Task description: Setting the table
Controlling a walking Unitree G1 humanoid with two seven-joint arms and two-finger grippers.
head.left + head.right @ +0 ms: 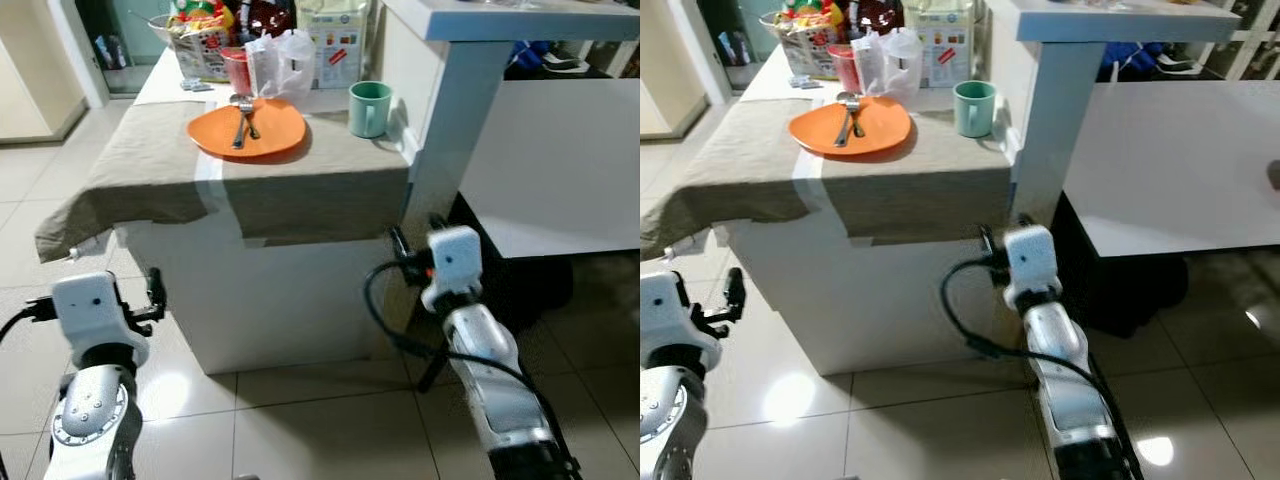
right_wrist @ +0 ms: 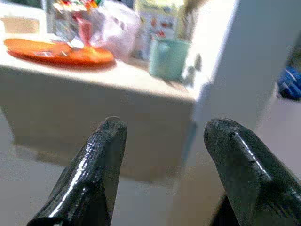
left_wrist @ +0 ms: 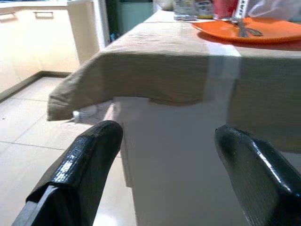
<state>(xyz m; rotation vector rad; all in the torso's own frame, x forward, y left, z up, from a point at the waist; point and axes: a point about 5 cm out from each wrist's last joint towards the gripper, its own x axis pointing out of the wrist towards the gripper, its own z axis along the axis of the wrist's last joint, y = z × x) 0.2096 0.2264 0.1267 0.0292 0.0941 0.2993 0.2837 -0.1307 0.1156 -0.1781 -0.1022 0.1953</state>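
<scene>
White counter (image 1: 290,300): stands on a pale tiled floor (image 1: 320,420), front face toward the camera. A taller white column (image 1: 450,130) rises at its right end, carrying a higher shelf.

Beige cloth (image 1: 140,170): covers the counter top and hangs over the front and left edges, with a paler stripe running down near the middle.

Orange plate (image 1: 262,132): lies flat on the cloth, toward the back of the covered area. A spoon and fork (image 1: 241,122) lie across it, touching each other, handles toward the front edge.

Clear plastic bag (image 1: 281,60): crumpled, directly behind the plate. A red cup (image 1: 236,70) stands just left of it. A printed carton (image 1: 335,40) stands right of the bag, and colourful packets (image 1: 200,40) sit further back on the left.

Green mug (image 1: 369,108): upright on the cloth, right of the plate and apart from it, near the column.

Left gripper (image 3: 164,155): at about counter-top height, in front of the counter's left corner. Fingers spread wide, nothing between them.

Right gripper (image 2: 164,160): at about counter-top height, before the counter's right end near the column base. Fingers parted, nothing held. Wrist view looks across at mug and plate.
</scene>
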